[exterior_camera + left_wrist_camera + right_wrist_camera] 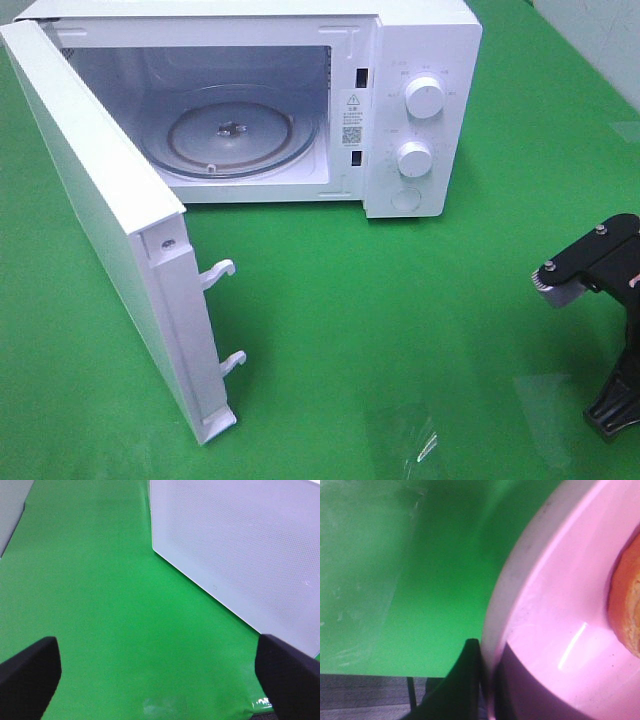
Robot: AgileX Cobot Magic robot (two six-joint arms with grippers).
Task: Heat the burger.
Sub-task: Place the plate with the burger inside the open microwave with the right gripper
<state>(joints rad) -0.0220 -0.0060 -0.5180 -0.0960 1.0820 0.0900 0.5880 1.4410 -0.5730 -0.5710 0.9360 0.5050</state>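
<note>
I find the burger (626, 611) only in the right wrist view. A slice of its brown bun shows at the frame's edge, sitting on the pink plate (560, 600). The lettuce and patty are out of frame. The right gripper (489, 656) is closed tight on the plate's rim, one finger beneath the edge and the other on the plate's upper face. Green counter (400, 580) shows beyond the rim, and I cannot tell whether the plate rests on it or is raised.

In the high view neither the burger nor the plate is visible. Only part of the right arm (598, 272) enters at the right edge, well apart from the microwave (420, 50). The microwave stands at the back of the counter with its door (90, 200) swung fully out to the left. The glass turntable (230, 135) lies bare in the cavity. Two white knobs (424, 98) sit one above the other on the control panel.

The left gripper (160, 680) has its jaws spread wide and holds nothing. It is above the counter, near the door's dotted window panel.
</note>
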